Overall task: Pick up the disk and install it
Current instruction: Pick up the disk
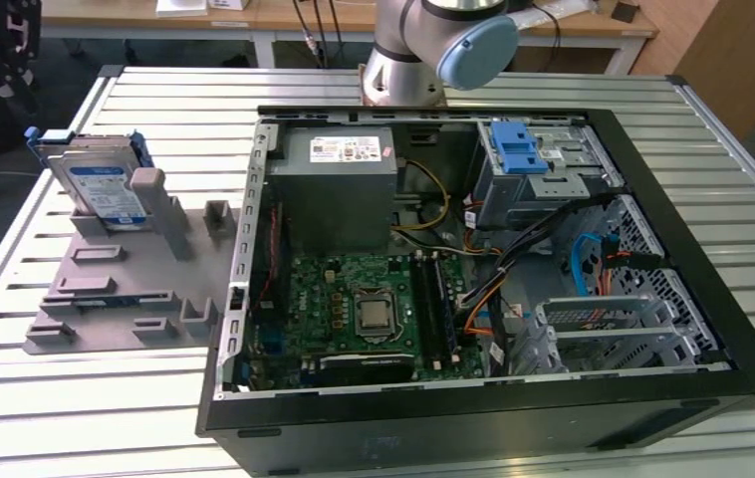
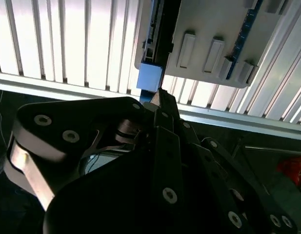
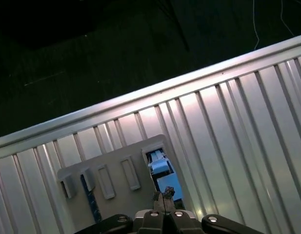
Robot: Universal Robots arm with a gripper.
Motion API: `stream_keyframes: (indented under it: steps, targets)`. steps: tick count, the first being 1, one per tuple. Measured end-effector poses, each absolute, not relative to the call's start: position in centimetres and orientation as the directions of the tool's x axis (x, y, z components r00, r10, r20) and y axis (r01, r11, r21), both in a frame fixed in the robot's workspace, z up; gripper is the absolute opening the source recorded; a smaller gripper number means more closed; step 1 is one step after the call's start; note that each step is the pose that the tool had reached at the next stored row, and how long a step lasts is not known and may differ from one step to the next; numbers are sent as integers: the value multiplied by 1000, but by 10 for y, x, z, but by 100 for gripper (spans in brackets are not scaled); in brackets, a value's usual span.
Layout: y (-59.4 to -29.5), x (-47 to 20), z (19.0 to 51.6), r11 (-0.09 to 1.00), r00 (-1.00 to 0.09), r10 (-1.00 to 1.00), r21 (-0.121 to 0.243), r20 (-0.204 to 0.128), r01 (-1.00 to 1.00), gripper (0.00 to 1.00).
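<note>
- Plainly, the disk (image 1: 102, 184) is not yet picked up: in the exterior view it stands on edge in a slot at the far end of the grey fixture plate (image 1: 112, 289), with its label facing the near side.
- That plate lies on the slatted metal table (image 1: 165, 100), on the exterior view's left, just beside the open computer case (image 1: 484, 398).
- Inside the case, a blue latch (image 1: 527, 154) sits on the drive cage at the far right (the motherboard (image 1: 365, 309) lies nearer, towards the middle).
- At the far edge of the table, the arm (image 1: 417, 50) rises out of the exterior view.
- In the first wrist view, the gripper (image 3: 163, 201) hangs above the disk's blue top edge (image 3: 159, 168), apart from it.
- Its fingertips are pressed together with nothing between them.
- In the second wrist view, the gripper (image 2: 160, 95) tapers to one point just short of the disk's blue end (image 2: 150, 78).
</note>
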State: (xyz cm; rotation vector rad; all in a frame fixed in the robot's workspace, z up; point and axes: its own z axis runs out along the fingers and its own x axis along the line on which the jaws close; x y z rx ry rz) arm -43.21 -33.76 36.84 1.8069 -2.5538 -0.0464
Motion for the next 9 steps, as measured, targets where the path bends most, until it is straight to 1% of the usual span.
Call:
stream_keyframes:
  steps: [9]
  targets:
    - [-338, -432, 367, 180, -180, -984, 31, -7, -983, 11]
